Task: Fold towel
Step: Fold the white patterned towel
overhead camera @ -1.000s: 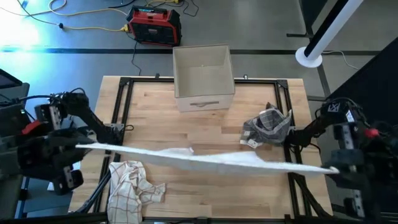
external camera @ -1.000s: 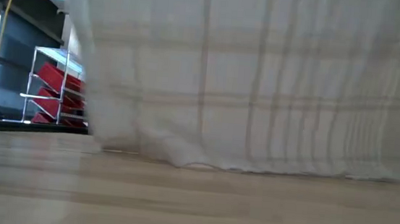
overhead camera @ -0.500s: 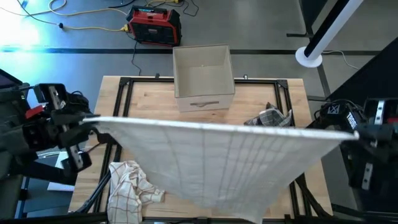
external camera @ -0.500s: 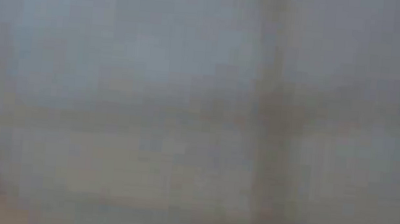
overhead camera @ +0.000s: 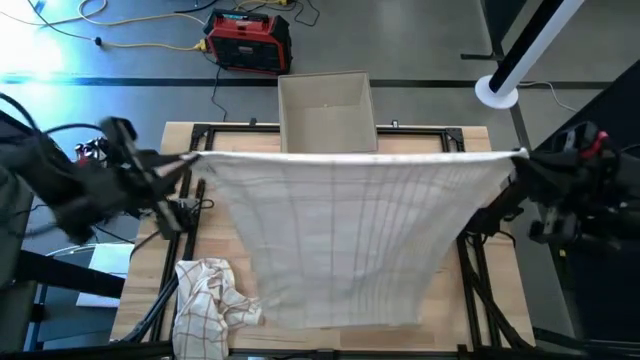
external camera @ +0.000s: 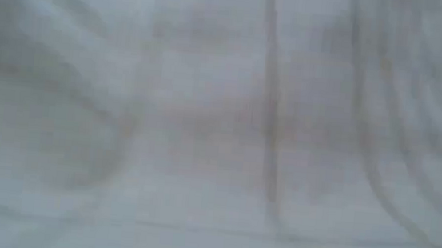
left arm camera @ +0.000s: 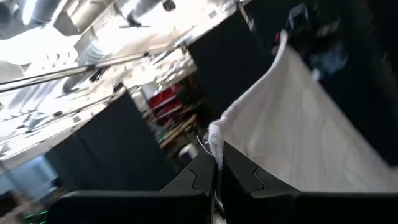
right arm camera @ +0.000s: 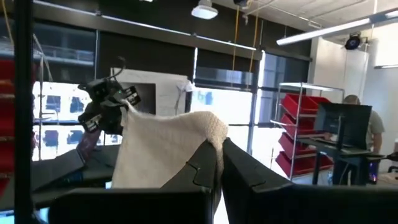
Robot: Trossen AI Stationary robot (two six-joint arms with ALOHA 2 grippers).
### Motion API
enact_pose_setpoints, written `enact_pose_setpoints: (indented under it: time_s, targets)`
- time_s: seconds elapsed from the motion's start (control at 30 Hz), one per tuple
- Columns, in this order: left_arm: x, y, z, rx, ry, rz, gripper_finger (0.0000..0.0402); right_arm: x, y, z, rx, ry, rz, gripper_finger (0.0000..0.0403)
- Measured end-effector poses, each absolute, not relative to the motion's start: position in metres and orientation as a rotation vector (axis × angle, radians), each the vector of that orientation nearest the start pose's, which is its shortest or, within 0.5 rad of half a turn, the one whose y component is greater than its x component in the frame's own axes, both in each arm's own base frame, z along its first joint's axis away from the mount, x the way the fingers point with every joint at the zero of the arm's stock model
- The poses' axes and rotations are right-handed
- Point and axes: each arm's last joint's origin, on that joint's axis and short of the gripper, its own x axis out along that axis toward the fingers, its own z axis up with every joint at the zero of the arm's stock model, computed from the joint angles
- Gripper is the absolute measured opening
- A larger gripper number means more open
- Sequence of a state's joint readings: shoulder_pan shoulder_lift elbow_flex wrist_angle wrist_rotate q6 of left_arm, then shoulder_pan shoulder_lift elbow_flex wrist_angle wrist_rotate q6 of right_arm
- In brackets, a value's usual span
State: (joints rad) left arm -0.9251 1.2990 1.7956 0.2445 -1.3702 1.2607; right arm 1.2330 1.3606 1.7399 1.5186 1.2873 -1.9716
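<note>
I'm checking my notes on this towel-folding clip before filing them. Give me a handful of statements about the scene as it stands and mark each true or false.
1. The white towel is stretched between both grippers. True.
2. The left gripper is open and clear of the towel. False: it is shut on a towel corner.
3. The right gripper holds the opposite corner. True.
4. The checked cloth lies inside the box. False: it lies crumpled on the table near the left front corner.
5. The towel blocks the low view. True.
</note>
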Motion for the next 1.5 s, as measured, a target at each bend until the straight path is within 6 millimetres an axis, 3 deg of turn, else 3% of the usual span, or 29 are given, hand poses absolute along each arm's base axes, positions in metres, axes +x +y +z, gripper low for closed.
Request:
enact_pose_setpoints:
  time_s: [0.27,0.43,0.63,0.8,0.93,1.2,1.4,1.5]
  targets:
    - [0.157,-0.119,0.52,0.614,0.177,0.663,0.0,0.074,0.11,0.525,-0.146,-0.253,-0.444,0.0]
    - [0.149,-0.102,0.5,0.559,0.171,0.654,0.0,0.072,0.098,0.492,-0.173,-0.254,-0.448,0.0]
    - [0.14,-0.078,0.47,0.441,0.172,0.513,0.0,0.072,0.083,0.452,-0.258,-0.24,-0.483,0.0]
    - [0.141,-0.063,0.44,0.411,0.237,0.559,0.0,0.071,0.073,0.417,-0.301,-0.228,-0.507,0.0]
    - [0.146,-0.059,0.419,0.421,0.276,0.547,0.0,0.07,0.067,0.394,-0.312,-0.236,-0.504,0.0]
    - [0.158,-0.066,0.4,0.285,0.297,0.37,0.0,0.07,0.067,0.369,-0.088,-0.27,-0.457,0.0]
    - [0.17,-0.074,0.364,0.237,0.363,0.28,0.0,0.075,0.07,0.334,0.071,-0.204,-0.468,0.0]
    - [0.178,-0.074,0.348,0.206,0.364,0.2,0.0,0.075,0.07,0.327,0.095,-0.203,-0.464,0.0]
